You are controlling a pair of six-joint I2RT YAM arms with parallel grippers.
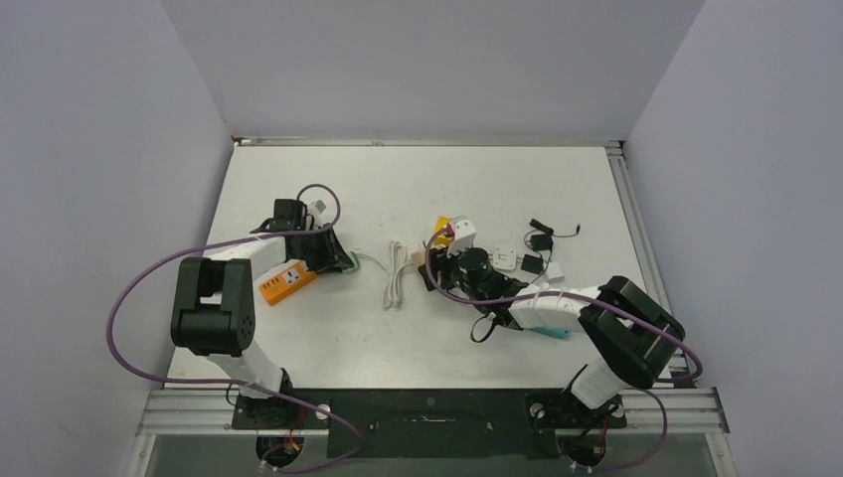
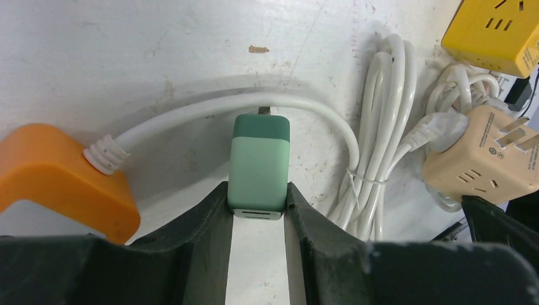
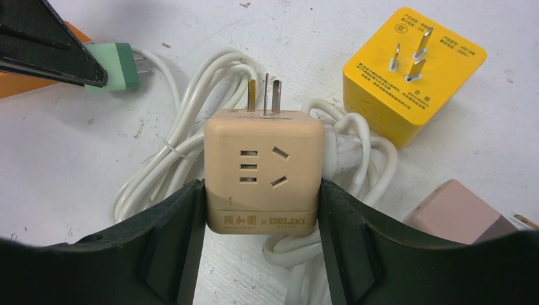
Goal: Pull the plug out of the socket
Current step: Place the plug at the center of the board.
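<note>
Green plug (image 2: pixel 259 166): a small two-tone charger block, dark green at the prong end and pale green behind, pinched at its rear between the black fingers (image 2: pixel 210 222) of the left gripper (image 2: pixel 257 213); its metal prongs point away from the wrist and are bare in the right wrist view, clear of any socket. Orange power strip (image 2: pixel 60 178): lies on the white table (image 1: pixel 418 189) just to the plug's left in the left wrist view, apart from the plug, its white cord (image 2: pixel 210 105) arching over the plug's tip and running into a coiled, tied bundle (image 2: pixel 381 127) on the table. Beige cube adapter (image 3: pixel 262 168): held across its sides by the right gripper (image 3: pixel 262 213), fingers (image 3: pixel 178 229) half spread to fit its width; three prongs stand out of its far face, socket holes on the face toward the camera, printed lettering at the lower edge; it sits over the white cord bundle. Yellow cube adapter (image 3: pixel 413 76): rests on the table just beyond the beige one, prongs up. Pink block (image 3: pixel 454 219): partly visible at the right gripper's right side. Small black and white adapters (image 1: pixel 532 260): scattered on the table farther right in the top view, too small to tell apart.
</note>
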